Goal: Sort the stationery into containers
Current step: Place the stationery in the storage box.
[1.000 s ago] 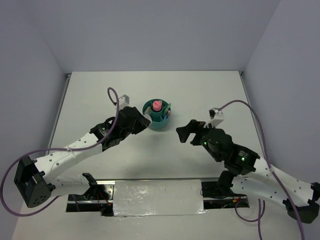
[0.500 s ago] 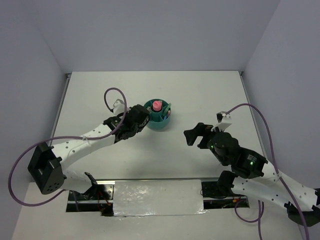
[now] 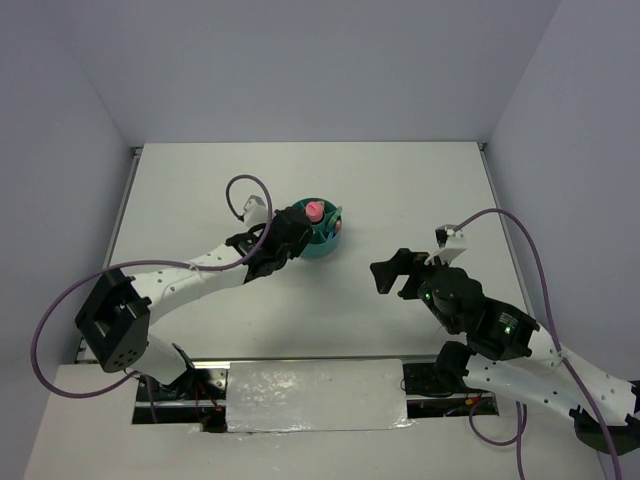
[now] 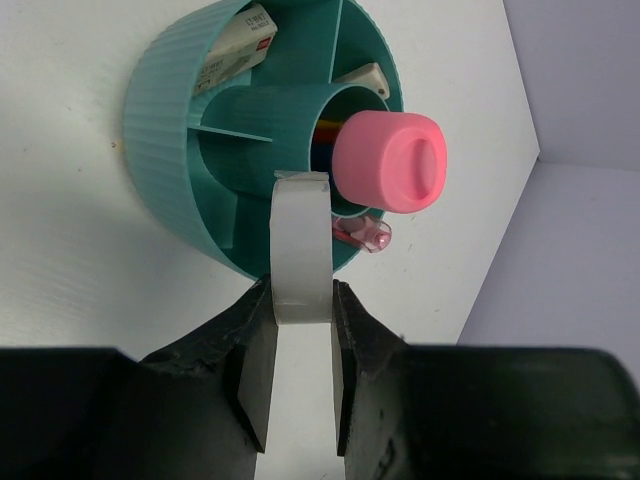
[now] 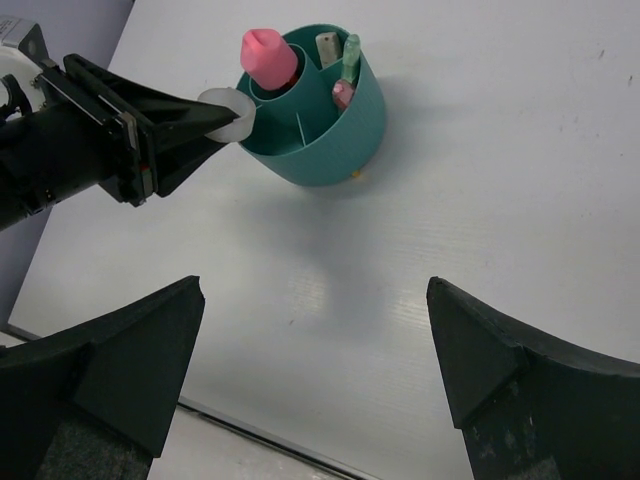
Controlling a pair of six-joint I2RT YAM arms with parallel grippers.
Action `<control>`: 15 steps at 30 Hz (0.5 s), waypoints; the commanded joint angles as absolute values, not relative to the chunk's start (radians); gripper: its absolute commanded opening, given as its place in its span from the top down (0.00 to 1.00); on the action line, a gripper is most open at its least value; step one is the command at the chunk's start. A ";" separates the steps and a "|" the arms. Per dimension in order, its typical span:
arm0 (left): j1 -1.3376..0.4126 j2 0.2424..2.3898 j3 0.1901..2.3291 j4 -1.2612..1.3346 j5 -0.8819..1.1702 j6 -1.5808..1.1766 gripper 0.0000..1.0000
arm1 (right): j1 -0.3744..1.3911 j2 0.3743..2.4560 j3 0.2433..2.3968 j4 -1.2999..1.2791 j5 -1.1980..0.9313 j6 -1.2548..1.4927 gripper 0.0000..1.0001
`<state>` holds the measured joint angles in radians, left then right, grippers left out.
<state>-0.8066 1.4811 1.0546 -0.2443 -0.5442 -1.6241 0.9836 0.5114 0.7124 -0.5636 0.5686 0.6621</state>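
The round teal organiser stands mid-table; it also shows in the left wrist view and the right wrist view. A pink tube stands in its central cup. White erasers and a pink capsule piece lie in the ring compartments; a green piece stands at the right side. My left gripper is shut on the tape ring, held edge-on over the organiser's near rim; the ring also shows in the right wrist view. My right gripper is open and empty, to the right of the organiser.
The white table runs to grey walls at the back and sides. A metal rail with a foil-covered plate lies along the near edge between the arm bases. Purple cables loop over both arms.
My left gripper has moved right with the tape ring, from beside the organiser to over its rim. My right gripper has drawn back a little toward the near right.
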 commanded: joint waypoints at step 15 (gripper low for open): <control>-0.811 1.571 1.048 -0.160 -0.500 -1.634 0.72 | 0.982 0.511 0.715 -0.558 0.571 0.629 0.00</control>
<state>-0.8078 1.5658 1.0443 -0.1860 -0.5045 -1.6272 0.9836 0.5186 0.7124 -0.5632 0.5636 0.6441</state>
